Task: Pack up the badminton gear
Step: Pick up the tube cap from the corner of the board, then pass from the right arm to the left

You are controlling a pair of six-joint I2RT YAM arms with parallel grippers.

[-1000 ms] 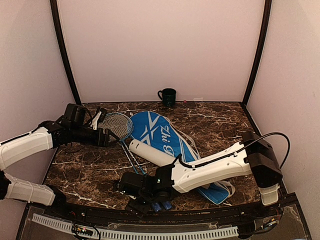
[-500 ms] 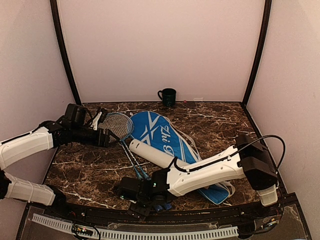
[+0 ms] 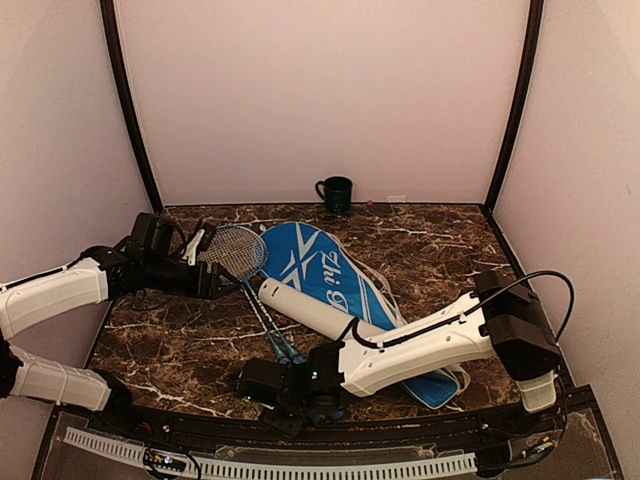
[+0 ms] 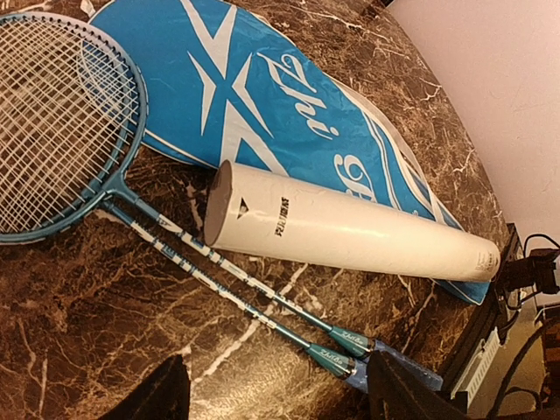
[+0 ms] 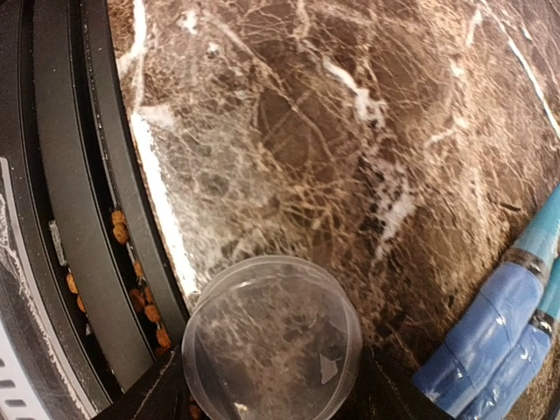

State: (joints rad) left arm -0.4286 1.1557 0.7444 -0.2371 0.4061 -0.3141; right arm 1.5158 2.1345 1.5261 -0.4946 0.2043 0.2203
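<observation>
Packing is at an early stage: both rackets (image 4: 61, 122) lie on the counter (image 5: 289, 131) outside the blue cover (image 4: 262, 79), and the white tube (image 4: 350, 232) rests across that cover. Left claw (image 4: 276, 385) stands open and empty. Right claw (image 5: 271, 385) brackets a clear lid (image 5: 271, 332) at the near edge; finger contact cannot be confirmed.

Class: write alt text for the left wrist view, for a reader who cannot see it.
A white tube lies partly on a blue racket cover on a marble table. Two blue-handled rackets lie alongside; the open left hand shows at the bottom edge.
</observation>
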